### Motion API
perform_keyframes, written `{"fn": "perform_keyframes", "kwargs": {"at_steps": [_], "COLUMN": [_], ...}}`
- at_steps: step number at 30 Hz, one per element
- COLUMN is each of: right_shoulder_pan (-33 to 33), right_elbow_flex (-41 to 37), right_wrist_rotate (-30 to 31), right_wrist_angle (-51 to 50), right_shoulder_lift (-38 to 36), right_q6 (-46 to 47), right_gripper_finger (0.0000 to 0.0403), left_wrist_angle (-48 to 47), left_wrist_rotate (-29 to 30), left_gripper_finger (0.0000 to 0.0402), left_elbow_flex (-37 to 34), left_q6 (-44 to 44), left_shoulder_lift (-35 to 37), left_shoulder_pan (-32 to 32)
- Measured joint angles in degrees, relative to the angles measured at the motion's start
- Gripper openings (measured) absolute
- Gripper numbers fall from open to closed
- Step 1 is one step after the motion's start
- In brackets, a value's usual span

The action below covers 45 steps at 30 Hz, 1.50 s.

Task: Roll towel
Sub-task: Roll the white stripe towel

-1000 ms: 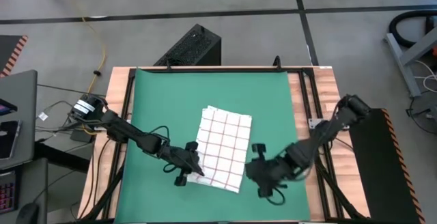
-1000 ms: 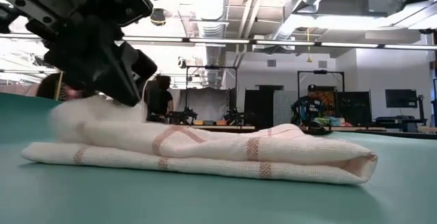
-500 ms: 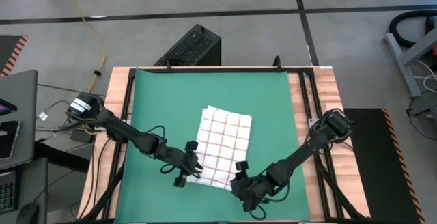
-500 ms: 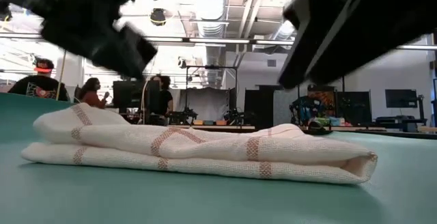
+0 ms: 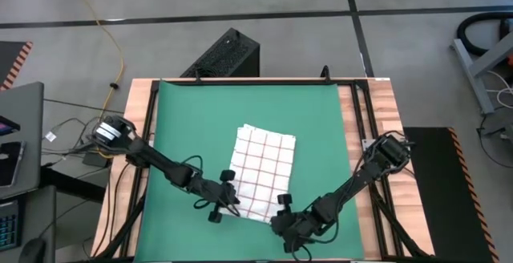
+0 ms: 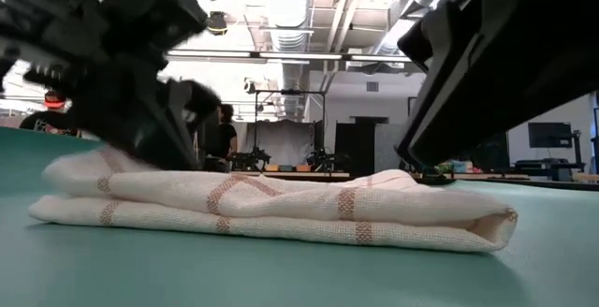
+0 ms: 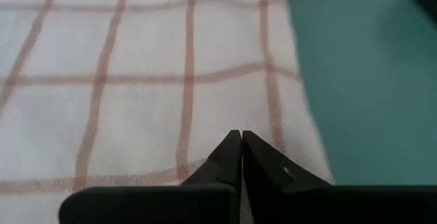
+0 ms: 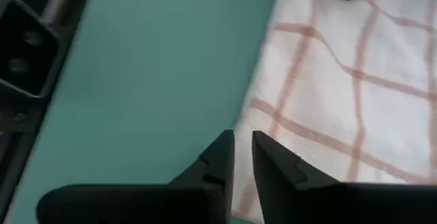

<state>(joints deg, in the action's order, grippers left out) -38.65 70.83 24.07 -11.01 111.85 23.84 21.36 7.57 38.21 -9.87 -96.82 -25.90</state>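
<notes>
Towel (image 5: pixel 260 173) lies folded; our left gripper (image 7: pixel 240 142) is clenched at its near edge, our right gripper (image 8: pixel 243 145) nearly closed beside it, ready for rolling.

Both grippers, left gripper (image 5: pixel 227 204) and right gripper (image 5: pixel 280 214), are crowding the towel's (image 5: pixel 263 171) near edge; bare green mat (image 5: pixel 200 119) is lying open around its far sides

Even, bright overhead light; ceiling strip lamps (image 6: pixel 281 56) glare in the low view. Arms there loom dark and motion-blurred. Wrist views are soft, the towel (image 7: pixel 136 80) slightly blurred.
</notes>
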Motion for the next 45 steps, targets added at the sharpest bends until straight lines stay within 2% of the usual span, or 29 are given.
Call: {"fn": "perform_keyframes", "kwargs": {"at_steps": [4, 8, 14, 21, 29, 41, 45], "right_shoulder_pan": [0.06, -0.02, -1.29, -1.55, -1.55, -0.55, -0.75], "right_elbow_flex": [-2.29, -5.96, -9.79, -10.14, -10.2, 0.43, 1.65], "right_wrist_rotate": [1.94, 1.61, 2.24, 2.21, 2.04, 3.09, -0.84], "right_wrist_angle": [0.29, 3.94, 3.32, 1.64, 1.51, -1.51, -2.01], "right_shoulder_lift": [-0.02, 0.03, -0.29, -0.32, -0.31, -3.06, -2.73], "right_q6": [3.35, 8.2, 14.54, 15.21, 15.17, 2.27, -1.23], "right_gripper_finger": [0.0068, 0.0065, 0.0065, 0.0065, 0.0065, 0.0069, 0.0102], "left_wrist_angle": [0.08, 0.05, -1.68, -4.88, -7.15, -6.42, -6.16], "left_wrist_rotate": [0.7, 0.71, 0.73, 1.22, 7.63, 8.75, 8.79], "left_gripper_finger": [0.0, 0.0, 0.0, 0.0, 0.0, 0.0, 0.0], "left_elbow_flex": [0.01, 0.01, 0.01, 0.01, 0.05, -0.04, -0.06], "left_q6": [-0.5, -0.93, -3.59, -6.08, -10.13, -12.46, -13.35], "left_shoulder_lift": [-0.8, -0.8, -0.8, -0.8, -0.76, -0.76, -0.76], "left_shoulder_pan": [-0.25, -0.32, -0.95, -3.26, -5.84, -6.68, -6.78]}}
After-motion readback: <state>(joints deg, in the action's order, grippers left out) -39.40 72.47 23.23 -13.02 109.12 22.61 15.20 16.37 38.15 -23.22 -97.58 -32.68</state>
